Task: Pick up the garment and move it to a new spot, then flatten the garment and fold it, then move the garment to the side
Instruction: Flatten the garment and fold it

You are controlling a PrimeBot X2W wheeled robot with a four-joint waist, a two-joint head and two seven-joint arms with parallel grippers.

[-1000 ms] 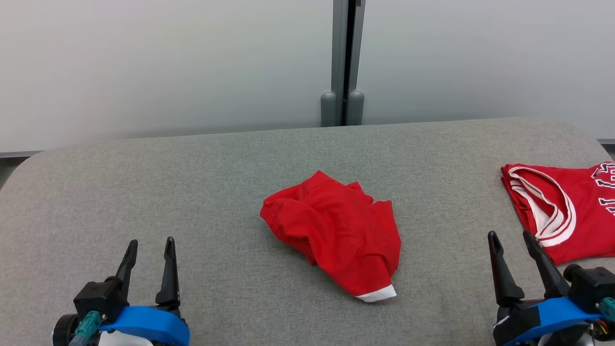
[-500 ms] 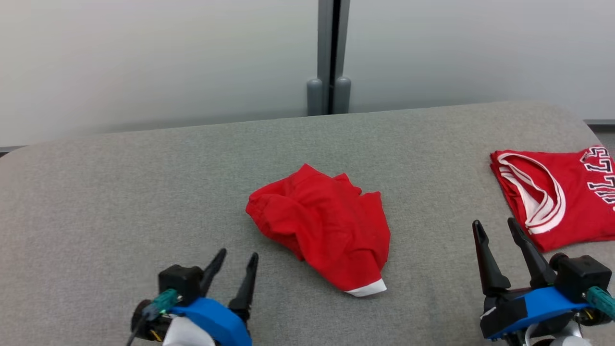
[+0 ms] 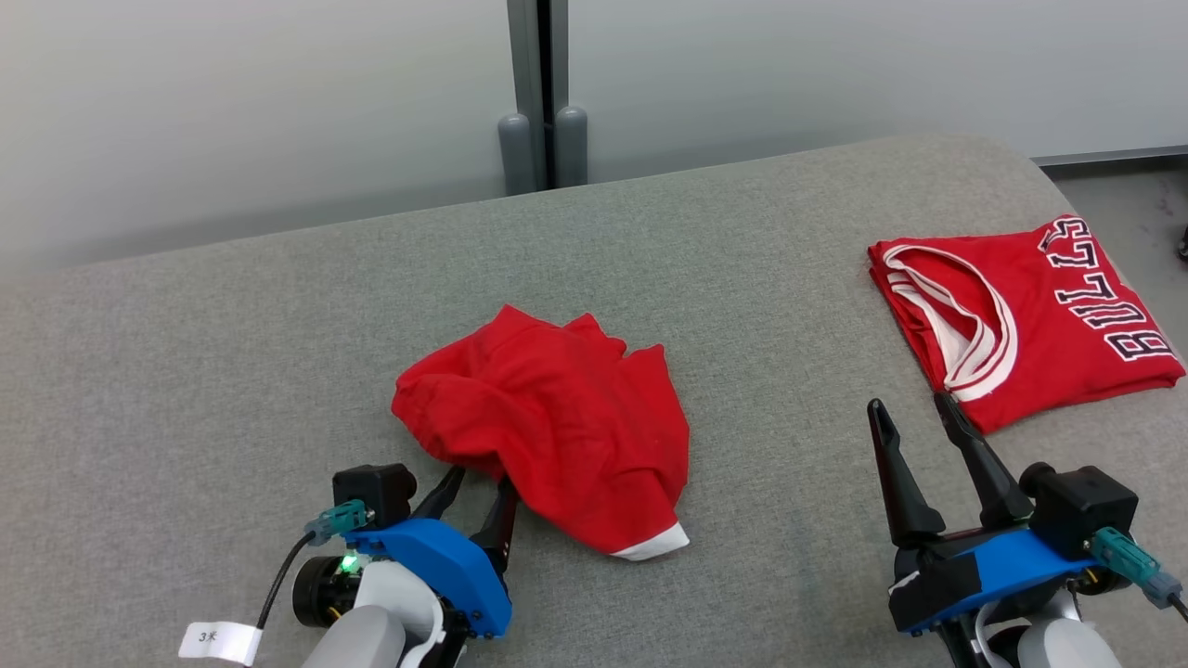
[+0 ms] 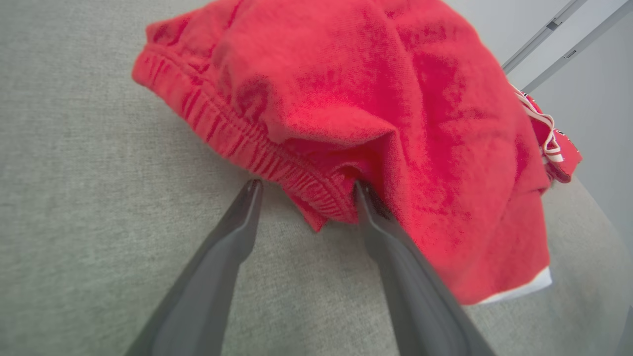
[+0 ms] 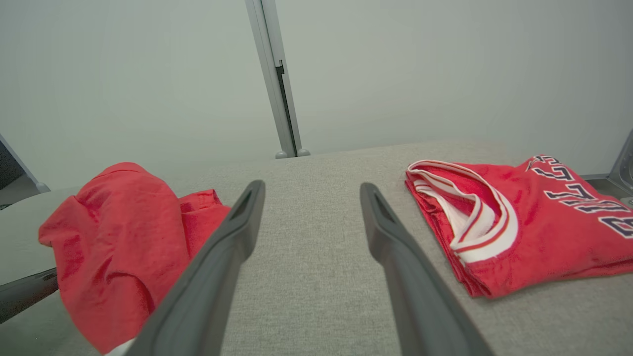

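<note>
The garment (image 3: 548, 436) is a crumpled red heap with a white hem, lying mid-table. My left gripper (image 3: 481, 482) is open at its near-left edge. In the left wrist view the ribbed waistband of the garment (image 4: 371, 99) sits between the spread fingers of the left gripper (image 4: 306, 185), and the right fingertip touches the cloth. My right gripper (image 3: 910, 404) is open over bare table at the lower right, holding nothing. In the right wrist view the right gripper (image 5: 312, 185) points between the garment (image 5: 109, 237) and a folded jersey.
A folded red jersey (image 3: 1030, 315) with white trim and lettering lies at the table's right end, also seen as the jersey (image 5: 519, 222) in the right wrist view. The grey padded table (image 3: 232, 353) has rounded corners. Pale wall panels with a grey post (image 3: 536, 93) stand behind it.
My left gripper has moved right and forward to the garment's near-left edge, still open. The head camera has turned, shifting the whole picture. The right gripper has hardly moved.
</note>
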